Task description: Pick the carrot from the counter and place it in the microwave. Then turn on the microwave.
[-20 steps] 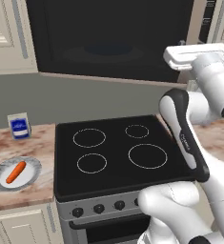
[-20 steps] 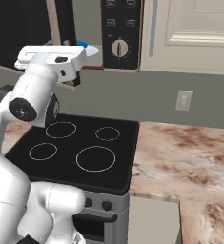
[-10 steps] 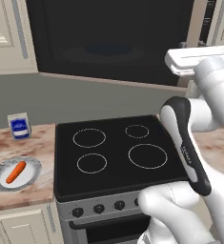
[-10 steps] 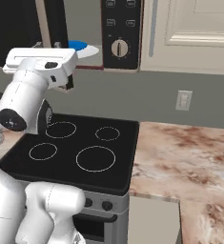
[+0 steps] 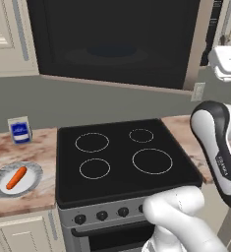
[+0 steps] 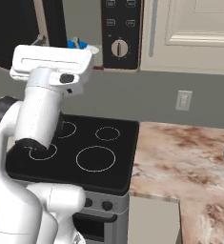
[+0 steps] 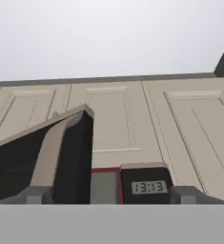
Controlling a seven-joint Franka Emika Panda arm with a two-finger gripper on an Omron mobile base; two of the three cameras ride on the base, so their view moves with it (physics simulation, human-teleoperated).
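Left base view: arm has swung further right since a second ago, hand now up at the right edge by the microwave point(image 5: 112, 42), whose door hangs open. Carrot point(image 5: 16, 177) sits untouched on a grey plate point(image 5: 31, 184) near the counter's point(image 5: 23, 147) front left edge, well apart from the arm.

Right base view: hand raised near the control panel and knob point(image 6: 119, 48); can't tell the gripper's state here.

Hand view: finger tips set wide apart at the bottom corners, nothing between them; open door edge and clock point(image 7: 146, 187) ahead.

Judgement: door step looks done; carrot pickup not yet started.
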